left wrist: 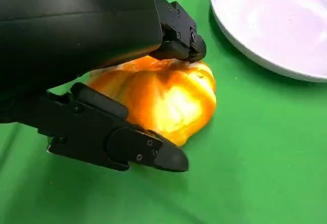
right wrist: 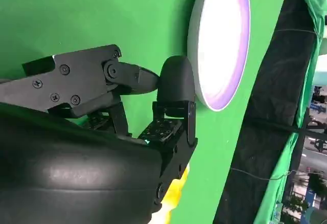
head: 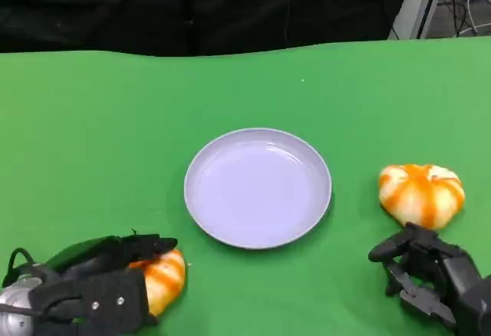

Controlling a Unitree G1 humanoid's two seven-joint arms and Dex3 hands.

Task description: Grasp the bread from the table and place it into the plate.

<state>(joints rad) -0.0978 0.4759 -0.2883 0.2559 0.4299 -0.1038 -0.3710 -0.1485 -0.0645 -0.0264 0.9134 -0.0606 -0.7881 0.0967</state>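
The left hand [head: 92,294] sits open around the near-edge bun [left wrist: 163,98], the right hand [head: 433,275] hangs closed; that bun may slip short of the plate [head: 258,188].

Left hand [head: 103,290] lying low at the near left, fingers [left wrist: 122,144] open around a bread roll [head: 163,276], right hand [head: 430,275] hovering at the near right, fingers curling inward, holding nothing

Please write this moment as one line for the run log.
left hand: around near bread, on table | right hand: empty, beside far bread | plate: empty
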